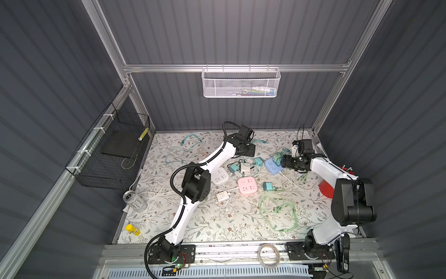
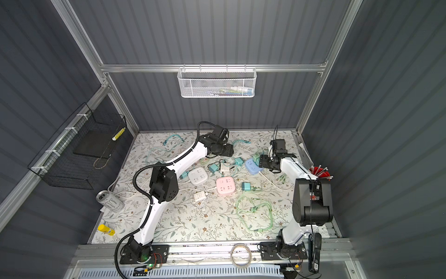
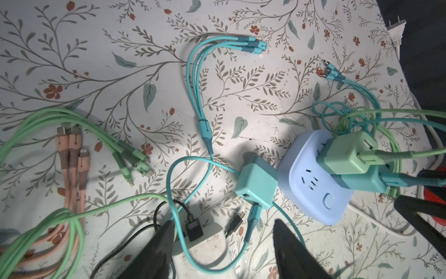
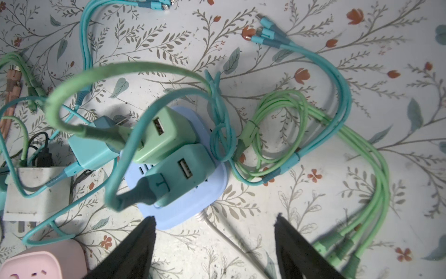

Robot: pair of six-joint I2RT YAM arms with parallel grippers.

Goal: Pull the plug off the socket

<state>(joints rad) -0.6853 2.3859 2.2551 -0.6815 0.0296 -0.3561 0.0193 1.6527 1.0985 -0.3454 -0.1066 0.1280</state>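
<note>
Pale blue plastic marks the socket cube (image 4: 185, 213), which sits on the floral table (image 4: 313, 120) toward the back right in both top views (image 1: 270, 166). Two plugs stand side by side in its upper face: a green plug (image 4: 166, 135) and a teal plug (image 4: 179, 172). Each carries a cable that arches up from it.

We note that the right gripper (image 4: 214, 216) is the nearer effector. Its jaws are spread and hold nothing. The cube lies directly ahead of its fingertips, offset toward one finger. The teal plug is the closer of the two, with the green plug behind it. In a top view this gripper (image 1: 282, 161) is just beside the cube.

The left gripper (image 3: 224, 222) is also spread and empty. It hangs over a white adapter (image 3: 207, 238), with a loose teal adapter (image 3: 257, 181) between it and the cube.

We judge that the extraction axis runs straight out of the cube's upper face. The right jaws must therefore straddle the teal plug body, clear of the looping cables.
</note>
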